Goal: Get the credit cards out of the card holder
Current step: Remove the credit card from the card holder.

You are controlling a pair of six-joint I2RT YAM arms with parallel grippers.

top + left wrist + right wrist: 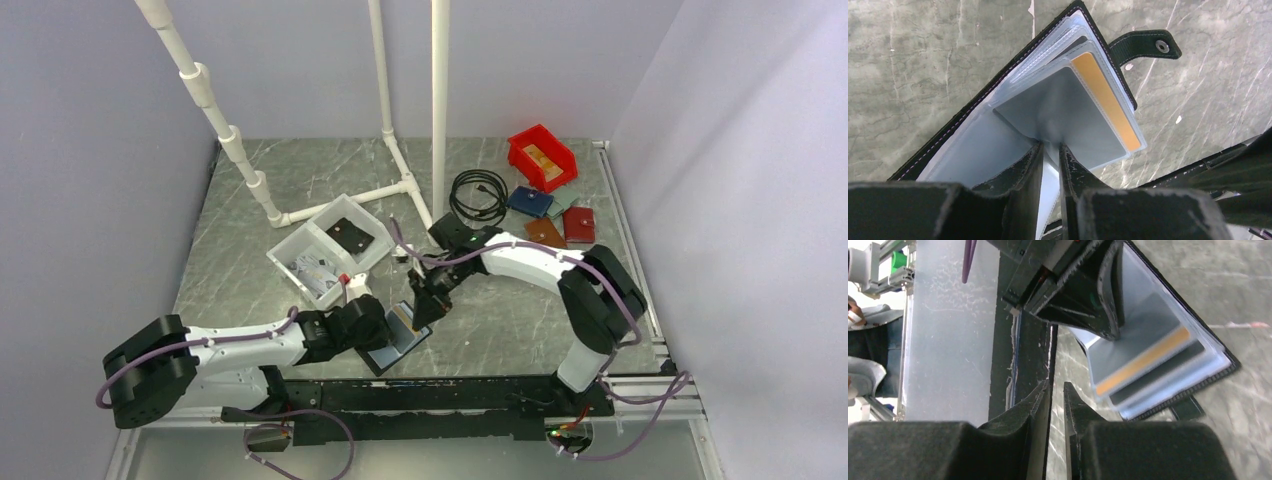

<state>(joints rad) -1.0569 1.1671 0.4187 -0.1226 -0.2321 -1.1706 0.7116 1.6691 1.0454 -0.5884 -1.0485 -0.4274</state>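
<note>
The black card holder [973,107] lies open on the marble table, its clear sleeves fanned out and its snap strap [1144,45] flung out to the side. A gold-tan credit card [1105,97] sits in one sleeve, and a pale grey card [1063,112] shows in the sleeve in front of it. My left gripper [1050,150] is shut on that front sleeve's lower edge. In the top view the card holder [385,357] lies near the table's front edge. My right gripper [1057,390] hovers beside the holder [1218,371]; its jaws stand almost together with nothing between them.
A white two-part bin [330,250] stands behind the left arm. A red bin [541,157], a dark blue wallet [530,201], a brown one [545,232], a red one [579,224] and a coiled black cable [478,195] lie at the back right. A white pipe frame [400,170] rises at the back.
</note>
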